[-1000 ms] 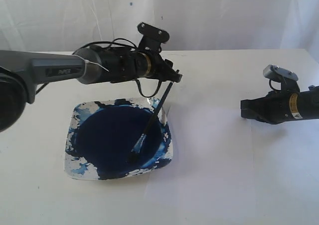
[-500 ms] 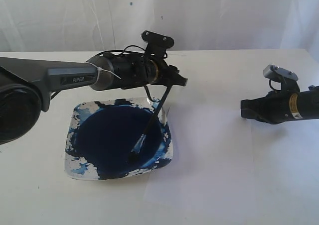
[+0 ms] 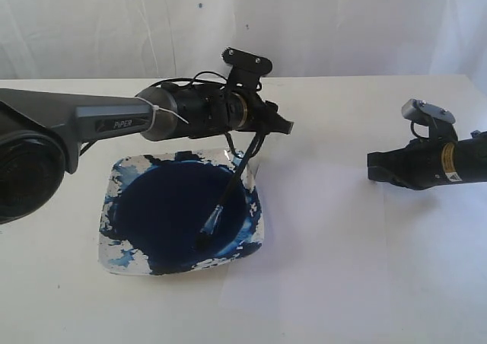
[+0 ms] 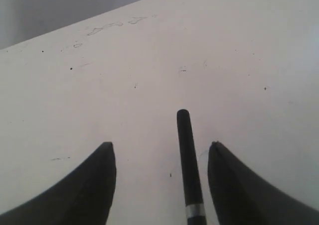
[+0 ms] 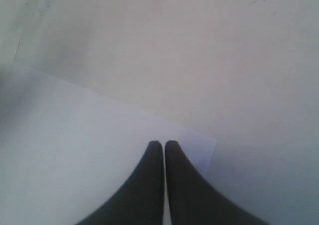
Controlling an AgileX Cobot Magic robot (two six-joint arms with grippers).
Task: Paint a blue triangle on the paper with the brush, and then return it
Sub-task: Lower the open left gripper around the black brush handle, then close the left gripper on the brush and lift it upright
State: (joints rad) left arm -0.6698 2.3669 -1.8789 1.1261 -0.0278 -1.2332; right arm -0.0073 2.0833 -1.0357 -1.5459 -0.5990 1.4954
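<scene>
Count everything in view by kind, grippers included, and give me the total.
Paintbrush: 1
Paint dish: 1
Sheet of paper: 1
Grippers: 2 (left gripper, right gripper)
Total: 5

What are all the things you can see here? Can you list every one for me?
square white dish smeared with blue: one, white and blue, on the table, left of the middle.
dark navy paint pool: one, dark blue, inside the dish.
long thin black-handled paintbrush: one, black, tip in the paint, handle leaning over the dish's far rim.
thin white paper sheet: one, white, flat on the table under the right gripper.
white table: one, white, under everything.
white cloth backdrop: one, white, behind the table.
left gripper: one, black, open, jaws either side of the paintbrush handle.
right gripper: one, black, shut.
</scene>
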